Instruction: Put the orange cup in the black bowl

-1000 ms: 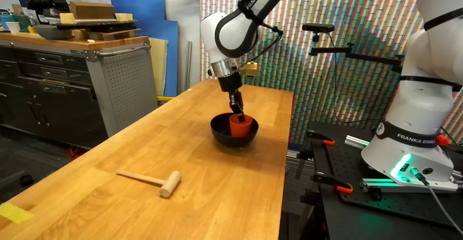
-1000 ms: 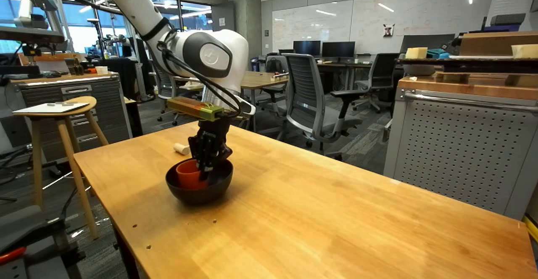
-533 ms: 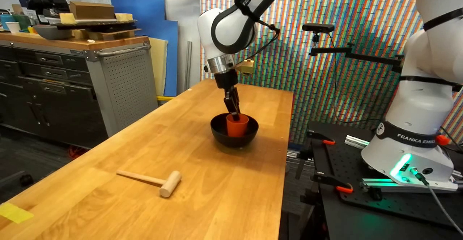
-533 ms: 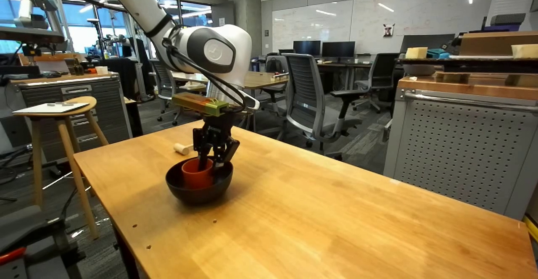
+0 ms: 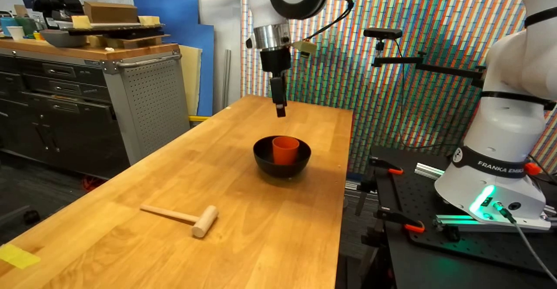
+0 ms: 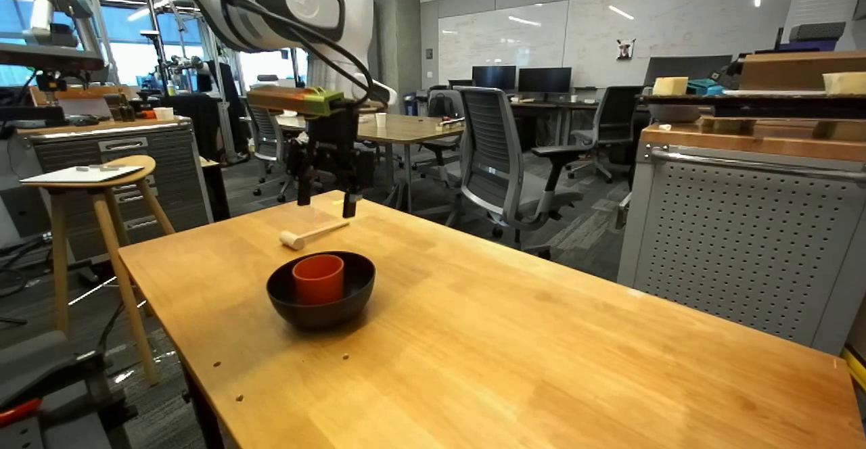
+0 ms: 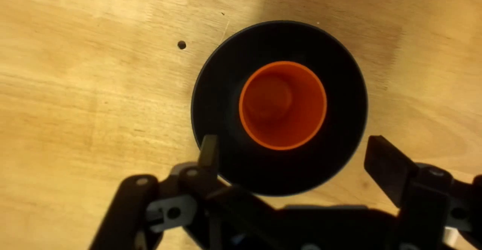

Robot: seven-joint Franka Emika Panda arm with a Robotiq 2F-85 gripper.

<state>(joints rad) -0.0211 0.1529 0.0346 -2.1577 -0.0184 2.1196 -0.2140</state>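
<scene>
1. Orange cup (image 5: 285, 152), small and plain, stands upright inside the black bowl (image 5: 282, 172), its mouth facing up. In the wrist view, looking down, it sits close to the bowl's middle, with the dark inner wall showing all around it.
2. Round and matte, the bowl is much wider than the cup and rests on a pale wooden table (image 5: 261, 236), close to the table's right edge in an exterior view.
3. Gripper (image 6: 327, 203), black, hangs from the white robot arm (image 6: 301, 3) above the cup and bowl, apart from both. Its two fingers point down and are spread wide. In the wrist view they come in from the bottom: one fingertip, on the left, overlaps the bowl's rim; the other, on the right, shows just beside it.
4. Wooden mallet (image 5: 203, 222) lies on the table, near and left of the bowl in an exterior view, handle pointing left. Yellow tape (image 5: 18, 256) marks the table's near left.
5. White robot base (image 5: 491, 184), with a glowing green light (image 5: 482, 199), stands on the right in an exterior view, apart from the table.
6. Office chair (image 6: 497, 158) stands on the table's far side in an exterior view.
</scene>
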